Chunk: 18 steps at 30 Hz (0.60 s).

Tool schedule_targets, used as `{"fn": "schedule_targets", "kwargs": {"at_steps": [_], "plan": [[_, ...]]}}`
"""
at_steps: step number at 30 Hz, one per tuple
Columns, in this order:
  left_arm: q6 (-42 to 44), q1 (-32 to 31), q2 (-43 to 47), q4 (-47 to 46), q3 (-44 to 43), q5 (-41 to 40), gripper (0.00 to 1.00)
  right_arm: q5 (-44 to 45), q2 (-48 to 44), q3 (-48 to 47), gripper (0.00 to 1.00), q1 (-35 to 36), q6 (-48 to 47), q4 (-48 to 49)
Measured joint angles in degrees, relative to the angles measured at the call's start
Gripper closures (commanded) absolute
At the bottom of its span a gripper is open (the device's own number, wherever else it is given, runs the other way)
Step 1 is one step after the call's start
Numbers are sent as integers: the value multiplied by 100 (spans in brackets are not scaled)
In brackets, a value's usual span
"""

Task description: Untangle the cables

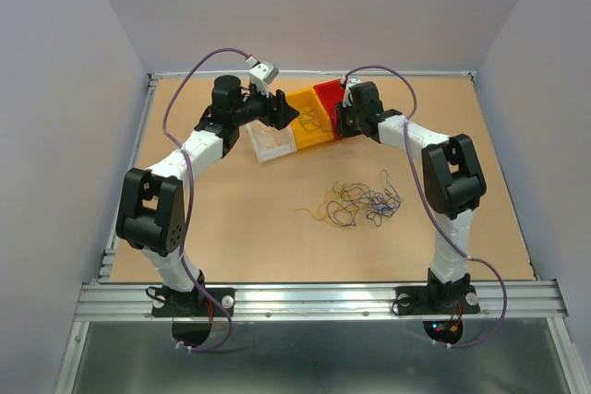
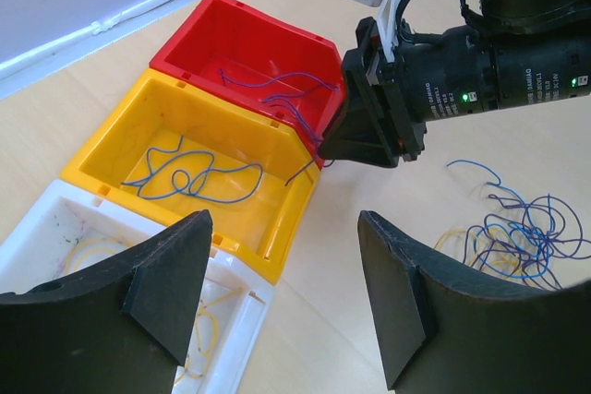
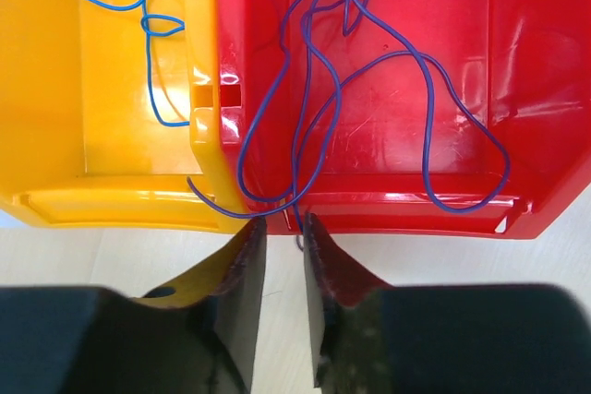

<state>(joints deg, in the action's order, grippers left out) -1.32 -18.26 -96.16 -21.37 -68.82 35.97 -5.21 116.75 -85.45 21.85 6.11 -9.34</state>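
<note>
A loose tangle of thin yellow, blue, dark and grey cables (image 1: 355, 202) lies mid-table; it also shows in the left wrist view (image 2: 517, 237). Three bins stand in a row at the back. The red bin (image 3: 517, 62) holds dark purple wires (image 3: 425, 136), the yellow bin (image 2: 277, 219) a blue wire (image 2: 185, 177), and the white bin (image 2: 235, 320) yellow wires (image 2: 199, 329). My right gripper (image 3: 284, 228) is at the red bin's near rim, jaws a narrow gap apart. A purple wire end hangs over the rim between the tips, not pinched. My left gripper (image 2: 282, 292) is wide open and empty over where the white and yellow bins meet.
The two grippers are close together in the top view, the left (image 1: 282, 117) by the yellow bin and the right (image 1: 343, 122) by the red bin. A raised metal frame (image 1: 323, 73) rims the wooden table.
</note>
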Motion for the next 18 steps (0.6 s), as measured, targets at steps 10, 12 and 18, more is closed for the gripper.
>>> {"fn": "schedule_targets", "kwargs": {"at_steps": [10,12,18], "plan": [[0,0,2,2,0,0,24,17,192,-227,99,0,-42,0],[2,0,0,2,0,0,24,70,192,-236,100,0,-31,-2],[4,0,0,2,0,0,24,186,197,-575,99,-2,17,-4]]}}
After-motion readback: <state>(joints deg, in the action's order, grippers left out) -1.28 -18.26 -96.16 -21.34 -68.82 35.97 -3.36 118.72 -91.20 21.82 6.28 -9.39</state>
